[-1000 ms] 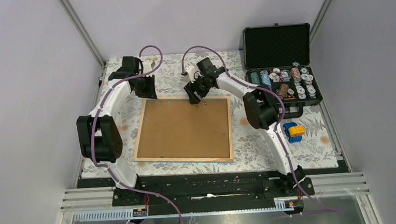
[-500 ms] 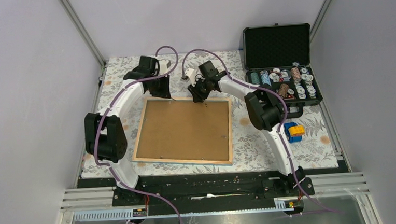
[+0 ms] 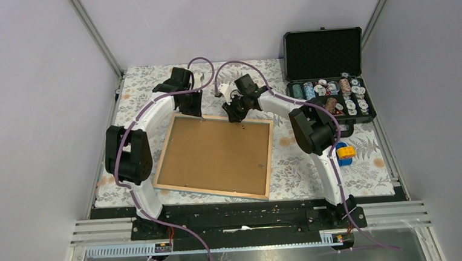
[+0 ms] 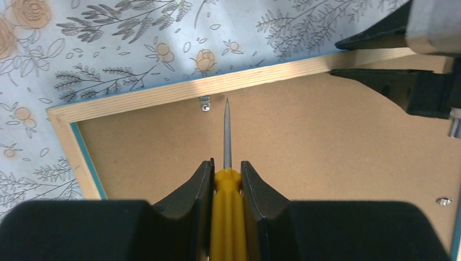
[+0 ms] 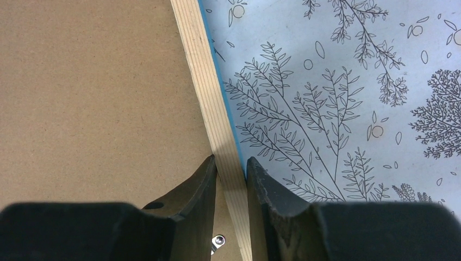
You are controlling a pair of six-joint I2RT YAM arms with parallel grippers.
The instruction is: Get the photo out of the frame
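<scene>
The frame (image 3: 215, 155) lies face down on the table, its brown fibreboard back up inside a pale wood rim (image 4: 179, 91). The photo is hidden under the board. My left gripper (image 4: 227, 165) is shut on a yellow-handled screwdriver (image 4: 227, 217). Its metal tip (image 4: 226, 106) hovers just right of a small metal clip (image 4: 204, 104) at the frame's far rim. My right gripper (image 5: 232, 160) is shut on the frame's far rim (image 5: 209, 103), one finger on the board side and one outside. Another clip (image 5: 217, 241) shows between its fingers.
An open black case (image 3: 328, 82) with small reels and discs stands at the back right. A blue and yellow toy (image 3: 342, 153) lies right of the frame. A floral cloth (image 3: 352, 171) covers the table. A screw (image 4: 444, 201) sits on the board.
The left gripper has moved right along the frame's far edge with the screwdriver. The frame has turned slightly clockwise, its far right corner shifted right, as the right gripper holds its rim.
</scene>
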